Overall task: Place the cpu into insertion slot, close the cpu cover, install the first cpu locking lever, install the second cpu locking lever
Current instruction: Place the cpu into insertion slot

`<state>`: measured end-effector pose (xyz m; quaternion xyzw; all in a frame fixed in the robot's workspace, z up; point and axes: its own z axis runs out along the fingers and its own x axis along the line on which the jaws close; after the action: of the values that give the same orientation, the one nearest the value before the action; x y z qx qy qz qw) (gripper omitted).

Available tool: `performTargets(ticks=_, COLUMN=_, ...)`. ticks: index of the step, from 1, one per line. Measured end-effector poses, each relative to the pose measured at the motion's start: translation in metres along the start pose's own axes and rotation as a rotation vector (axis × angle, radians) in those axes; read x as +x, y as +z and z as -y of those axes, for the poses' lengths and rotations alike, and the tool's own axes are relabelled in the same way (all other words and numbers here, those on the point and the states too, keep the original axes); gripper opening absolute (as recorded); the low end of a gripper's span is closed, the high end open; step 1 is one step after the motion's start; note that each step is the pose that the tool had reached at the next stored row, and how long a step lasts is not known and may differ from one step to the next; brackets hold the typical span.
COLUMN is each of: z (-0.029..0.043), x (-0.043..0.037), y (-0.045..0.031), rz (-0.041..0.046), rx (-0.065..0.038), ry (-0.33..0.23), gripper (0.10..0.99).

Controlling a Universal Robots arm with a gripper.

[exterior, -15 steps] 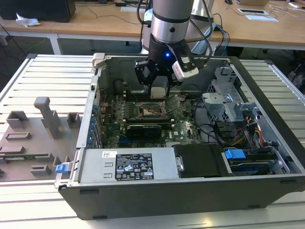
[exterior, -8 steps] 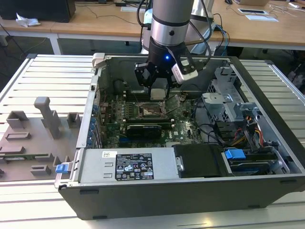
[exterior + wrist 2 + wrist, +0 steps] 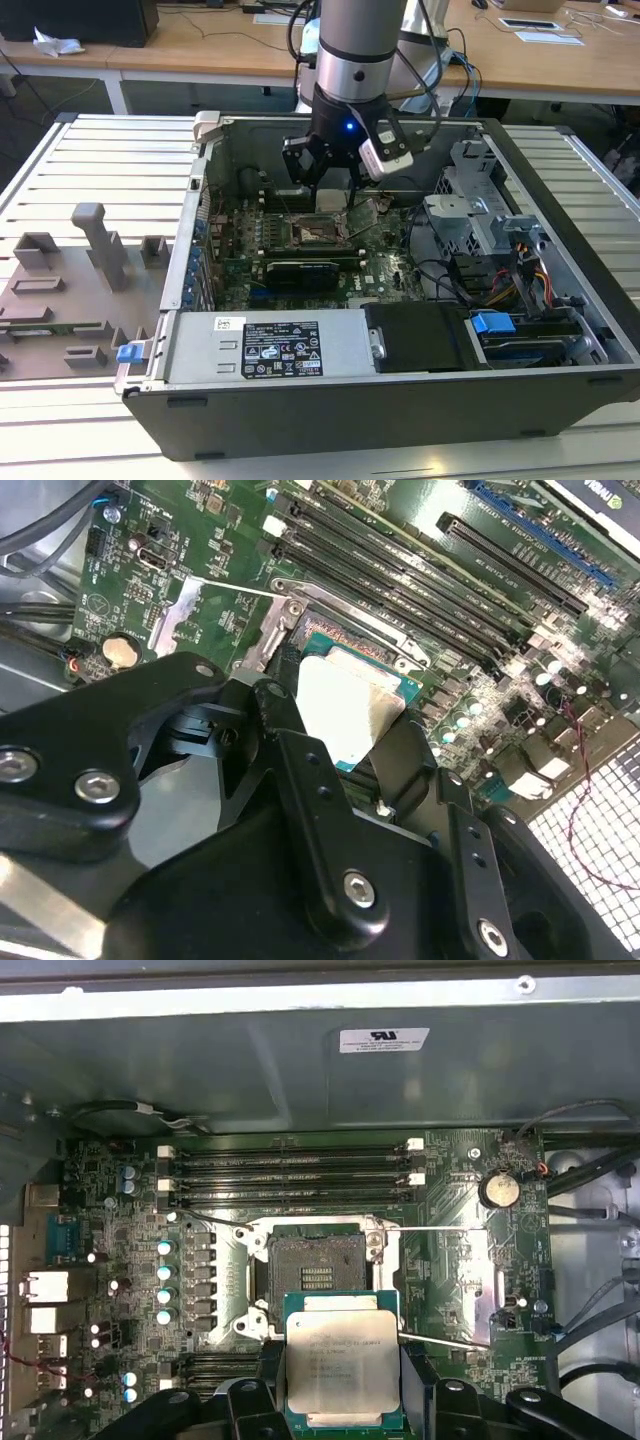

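My gripper (image 3: 342, 1392) is shut on the cpu (image 3: 342, 1368), a pale metal-topped chip with a green rim, gripped by two opposite edges between black fingers (image 3: 264, 1385). The chip hangs level above the motherboard, just off one edge of the insertion slot (image 3: 312, 1268), whose dark centre lies bare. The cpu cover (image 3: 470, 1282) stands swung open beside the slot; it is on the exterior view's right of the slot, tilted up (image 3: 366, 215). Thin wire levers (image 3: 432, 1228) lie loose at the socket's sides. In the second wrist view the cpu (image 3: 350, 708) sits over the socket frame (image 3: 272, 630).
The open computer case (image 3: 330, 430) walls in the board. Long black memory slots (image 3: 290, 1172) run beside the socket. A drive cage and cable bundle (image 3: 500, 260) fill the exterior view's right. A grey fixture plate (image 3: 60, 300) lies on the table outside the case.
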<state>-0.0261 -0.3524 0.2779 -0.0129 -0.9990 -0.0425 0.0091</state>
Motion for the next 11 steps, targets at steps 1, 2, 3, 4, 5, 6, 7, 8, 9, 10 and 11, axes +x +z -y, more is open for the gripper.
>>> performTargets(ticks=1, z=-0.0026, x=0.0001, y=0.0004, rz=0.0, rx=0.001, ry=0.0, gripper=0.541)
performTargets(ticks=2, z=-0.0055, x=0.0001, y=0.001, rz=0.0001, rx=0.001, ry=0.0, gripper=0.541)
performTargets(ticks=3, z=-0.0114, x=0.0002, y=0.0026, rz=0.0001, rx=0.002, ry=0.0, gripper=0.541)
performTargets(ticks=4, z=-0.0143, x=0.0003, y=0.0037, rz=0.0001, rx=0.002, ry=0.0, gripper=0.541)
performTargets(ticks=5, z=-0.0165, x=0.0003, y=0.0046, rz=0.0001, rx=0.003, ry=0.0, gripper=0.541)
performTargets(ticks=6, z=-0.0184, x=0.0004, y=0.0061, rz=0.0001, rx=0.003, ry=0.0, gripper=0.541)
performTargets(ticks=7, z=-0.0192, x=0.0004, y=0.0075, rz=0.0002, rx=0.003, ry=0.0, gripper=0.541)
performTargets(ticks=8, z=-0.0198, x=0.0003, y=0.0103, rz=0.0002, rx=0.003, ry=0.0, gripper=0.541)
performTargets(ticks=9, z=-0.0197, x=0.0002, y=0.0123, rz=0.0, rx=0.004, ry=0.0, gripper=0.541)
performTargets(ticks=10, z=-0.0197, x=0.0002, y=0.0133, rz=0.0001, rx=0.004, ry=0.0, gripper=0.541)
performTargets(ticks=11, z=-0.0196, x=0.0003, y=0.0142, rz=0.0001, rx=0.004, ry=0.0, gripper=0.541)
